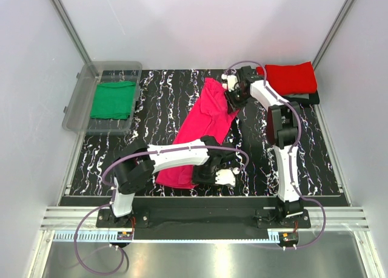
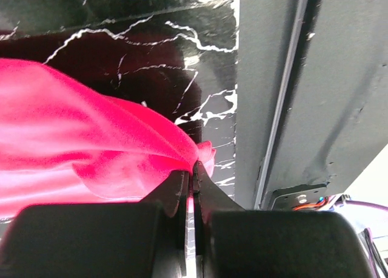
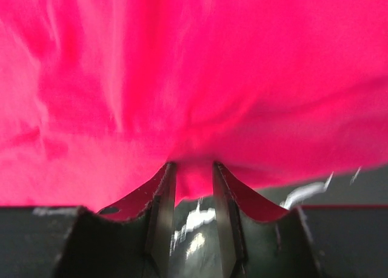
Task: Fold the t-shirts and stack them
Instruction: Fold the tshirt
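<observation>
The magenta-pink t-shirt [image 1: 203, 123] lies as a long crumpled band across the middle of the black marbled table, running from near front to far. My left gripper [image 1: 225, 178] is shut on its near end; the left wrist view shows the jaws [image 2: 194, 169] pinching a fold of the pink cloth [image 2: 91, 144]. My right gripper [image 1: 233, 99] is at the shirt's far end, its jaws [image 3: 194, 169] part open at the edge of the pink cloth [image 3: 194, 65]. The red t-shirt [image 1: 291, 77] lies folded at the far right. The green t-shirt [image 1: 113, 100] lies folded in the bin.
The clear plastic bin [image 1: 76, 102] stands at the far left. A dark folded cloth [image 1: 306, 99] lies under the red shirt. The table's front edge and metal rail [image 2: 291, 108] run just beside my left gripper. White walls enclose the table.
</observation>
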{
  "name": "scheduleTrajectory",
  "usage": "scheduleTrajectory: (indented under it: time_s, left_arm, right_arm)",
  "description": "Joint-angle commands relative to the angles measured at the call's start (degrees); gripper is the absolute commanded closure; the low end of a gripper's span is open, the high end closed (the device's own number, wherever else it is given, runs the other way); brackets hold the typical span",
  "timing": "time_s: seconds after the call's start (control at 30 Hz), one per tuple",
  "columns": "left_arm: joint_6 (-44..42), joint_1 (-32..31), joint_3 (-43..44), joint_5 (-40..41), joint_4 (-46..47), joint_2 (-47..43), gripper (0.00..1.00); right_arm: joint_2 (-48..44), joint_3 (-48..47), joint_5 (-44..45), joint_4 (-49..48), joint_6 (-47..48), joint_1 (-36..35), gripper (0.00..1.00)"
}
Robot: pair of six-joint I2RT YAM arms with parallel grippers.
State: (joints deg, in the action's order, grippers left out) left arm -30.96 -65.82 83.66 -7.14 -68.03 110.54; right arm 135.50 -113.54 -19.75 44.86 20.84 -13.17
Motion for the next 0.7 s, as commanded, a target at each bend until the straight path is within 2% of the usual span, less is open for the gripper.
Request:
scheduleTrajectory:
  time_s: [0.0,0.03,0.07,0.1,0.23,0.37,0.67]
  left_arm:
    - [0.5,-0.7,3.1,-3.7,-0.5,1.6,1.0]
    - [0.4,-0.7,3.9,-3.8,-0.5,2.3,1.0]
    - [0.2,-0.9,5.3,-4.2,-0.4,2.9,1.0]
    - [0.1,-0.9,6.0,-4.5,-0.3,4.1,1.0]
    - [-0.3,-1.3,10.2,-4.8,-0.2,7.3,1.0]
    - [-0.8,-1.3,13.0,-4.9,0.1,10.3,1.0]
    - [1.9,-1.7,22.5,-8.5,1.1,17.2,0.92]
  right_arm:
    - [5.2,-7.2,-2.2,-0.4,-2.7,-0.4,0.62]
    - [7.2,-10.2,-2.3,1.4,-3.8,-0.4,0.62]
    - [9.8,-19.4,-2.2,4.0,-4.2,-0.5,0.62]
    - [14.8,-23.9,-2.3,8.4,-4.6,-0.4,0.61]
    - [17.1,-30.2,-0.9,7.2,-3.4,-0.9,0.59]
    - [21.6,-41.0,1.3,8.4,-2.2,-1.0,0.57]
    - [22.3,-42.2,2.3,6.1,-1.2,-0.9,0.55]
